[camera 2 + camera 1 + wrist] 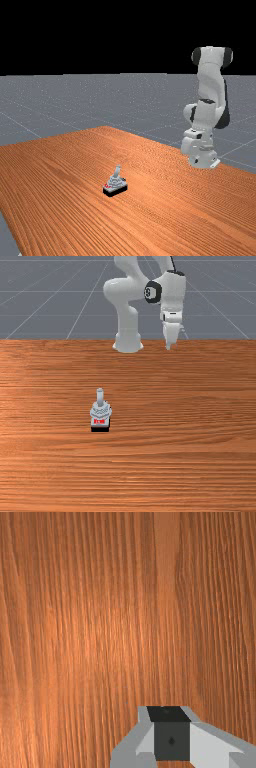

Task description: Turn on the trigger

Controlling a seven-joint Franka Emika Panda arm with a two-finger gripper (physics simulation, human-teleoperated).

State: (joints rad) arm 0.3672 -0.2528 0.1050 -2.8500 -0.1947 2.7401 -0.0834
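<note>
In the front view my gripper (169, 345) hangs near the table's far edge, to the right of the trigger and well behind it. The trigger (100, 412) is a small grey joystick-like device with a black base, a red mark on its front and a stick that rises from its top. In the far view the trigger (115, 186) rests on the wood, its stick tilted slightly, and my gripper (203, 163) is up to the right, far from touching it. The wrist view has my gripper (171, 732) over bare wood; whether it is open or shut cannot be told.
The wooden table (200, 456) stretches in front of the arm on both sides of the trigger. In the front view the arm's base (128, 343) stands at the table's far edge, left of the hand.
</note>
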